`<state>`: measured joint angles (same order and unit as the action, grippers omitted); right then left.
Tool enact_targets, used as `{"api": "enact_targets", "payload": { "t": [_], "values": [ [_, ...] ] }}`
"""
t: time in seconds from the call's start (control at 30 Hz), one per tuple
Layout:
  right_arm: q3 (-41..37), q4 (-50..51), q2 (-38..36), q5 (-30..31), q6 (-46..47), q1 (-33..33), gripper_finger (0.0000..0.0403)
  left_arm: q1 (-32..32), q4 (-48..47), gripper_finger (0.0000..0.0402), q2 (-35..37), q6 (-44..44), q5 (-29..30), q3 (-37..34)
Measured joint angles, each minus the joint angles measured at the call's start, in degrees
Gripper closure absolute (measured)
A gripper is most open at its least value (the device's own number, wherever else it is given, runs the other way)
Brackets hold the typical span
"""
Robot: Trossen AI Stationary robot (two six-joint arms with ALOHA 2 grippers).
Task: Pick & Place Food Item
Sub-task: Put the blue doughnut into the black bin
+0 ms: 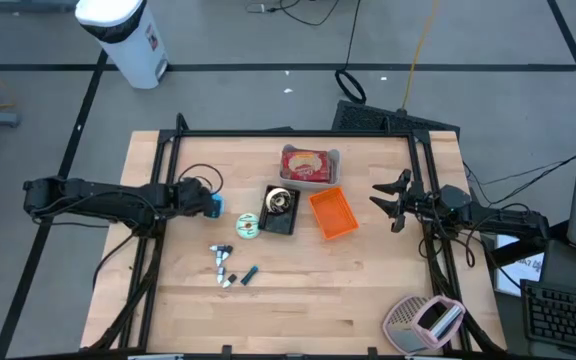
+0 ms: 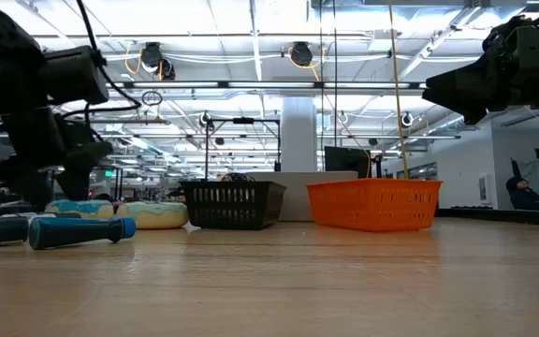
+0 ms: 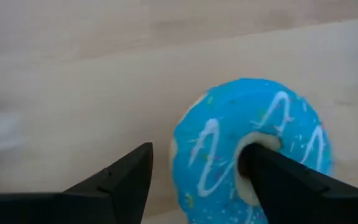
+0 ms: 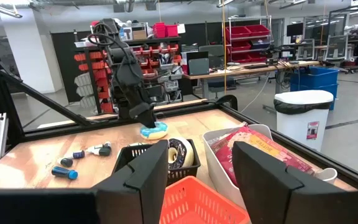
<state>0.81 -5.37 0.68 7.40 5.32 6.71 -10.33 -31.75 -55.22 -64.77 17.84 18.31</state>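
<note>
A blue-iced donut with white stripes lies flat on the wooden table, left of centre. My left gripper is open, pointing steeply down over it. One finger is over the donut's hole; the other stands outside the ring, with a strip of bare table between it and the donut. My right gripper waits open and level at the table's right edge, with nothing between its fingers. A second, green-and-white donut lies nearby. My left gripper comes at the donut from above, slanting down. One finger reaches the hole's edge; whether it touches the donut I cannot tell. The other finger is clear of the outer rim. The donut lies flat on the table.
A black basket holding another donut stands right of the blue one, and an orange basket beyond it. A white tray with a red packet sits at the far side. Small tools lie nearer the front edge.
</note>
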Motion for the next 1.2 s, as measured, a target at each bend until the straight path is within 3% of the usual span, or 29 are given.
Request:
{"api": "enact_targets", "payload": {
  "t": [0.33, 0.77, 0.93, 1.2],
  "values": [
    [0.00, 0.00, -0.02, 0.00, 0.00, -0.01, 0.0236, 0.07, 13.22, 0.0178, 0.00, 9.13, -5.53, 0.00],
    [0.01, 0.00, -0.01, 0.00, -0.02, -0.01, 0.0236, 0.07, 13.57, 0.0228, 0.00, 9.11, -5.64, 0.00],
    [0.00, 0.00, -0.02, 0.00, -0.01, -0.01, 0.0236, 0.07, 13.73, 0.0224, -0.43, 8.67, -4.43, 0.02],
    [-0.02, 0.00, -0.01, 0.00, -0.01, -0.01, 0.0236, 0.07, 15.68, 0.0219, -7.51, 8.87, -4.60, 0.13]
  ]
}}
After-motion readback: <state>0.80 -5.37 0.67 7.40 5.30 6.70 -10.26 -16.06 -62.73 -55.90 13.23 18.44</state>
